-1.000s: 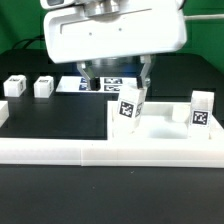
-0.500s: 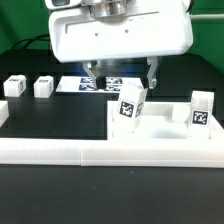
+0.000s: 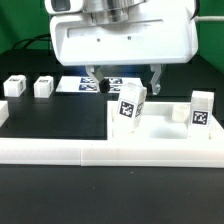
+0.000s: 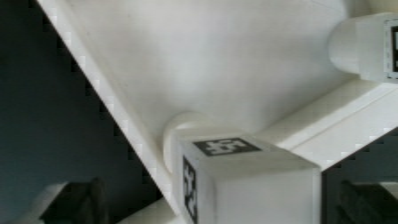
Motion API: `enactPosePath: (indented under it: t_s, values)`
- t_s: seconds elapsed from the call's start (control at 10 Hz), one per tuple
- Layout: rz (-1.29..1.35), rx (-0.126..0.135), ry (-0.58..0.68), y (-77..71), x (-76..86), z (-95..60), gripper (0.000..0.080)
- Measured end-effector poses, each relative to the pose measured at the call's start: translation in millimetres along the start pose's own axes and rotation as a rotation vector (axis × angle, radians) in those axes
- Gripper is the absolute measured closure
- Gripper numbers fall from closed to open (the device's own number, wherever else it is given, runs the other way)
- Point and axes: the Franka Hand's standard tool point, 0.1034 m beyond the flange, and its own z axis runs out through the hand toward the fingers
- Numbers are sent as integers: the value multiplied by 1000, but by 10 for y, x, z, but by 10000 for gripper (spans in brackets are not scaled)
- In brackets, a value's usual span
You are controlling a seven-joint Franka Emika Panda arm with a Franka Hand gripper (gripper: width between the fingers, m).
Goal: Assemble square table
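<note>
**While the pincer hangs open, a standing leg waits right beneath it**

Since its jaws are spread wide with nothing between them, the pincer point(image 3: 123, 82) is released and empty. It hovers over the tabletop point(image 3: 160, 130), which lies on the black table point(image 3: 100, 195) just behind the long white rail point(image 3: 60, 152).

The coming move, as I judge it, turns on the corner leg point(image 3: 130, 106). It stands at the tabletop's corner toward the exterior view's left, its long axis tilted, below the pincer. A straight descent should therefore bring one finger to each side of it. A second leg point(image 3: 201, 110) stands at the corner toward the exterior view's right, off that line. One loose leg point(image 3: 15, 87) and the other loose leg point(image 3: 43, 87) rest on the table, well apart from the tabletop, and the marker board point(image 3: 100, 86) lies behind.

The exterior view shows the whole layout, but it leaves open whether the pincer is over the leg or behind it. The wrist view answers that: the dark fingertips point(image 4: 68, 200) flank the leg's tagged top, which sits at a rounded corner. The exterior view shows that leg is not fully seated
</note>
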Motion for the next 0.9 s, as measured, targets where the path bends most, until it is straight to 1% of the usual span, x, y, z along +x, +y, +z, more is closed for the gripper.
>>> enactPosePath:
  t_s: [0.2, 0.5, 0.6, 0.7, 0.8, 0.9]
  values:
    - [-11, -3, 14, 29, 19, 63, 151]
    - [7, -2, 14, 25, 20, 63, 151]
    - [40, 0, 14, 22, 18, 64, 270]
    - [95, 0, 14, 18, 16, 65, 454]
    - [157, 0, 14, 21, 16, 65, 508]
    - [210, 1, 13, 18, 14, 67, 508]
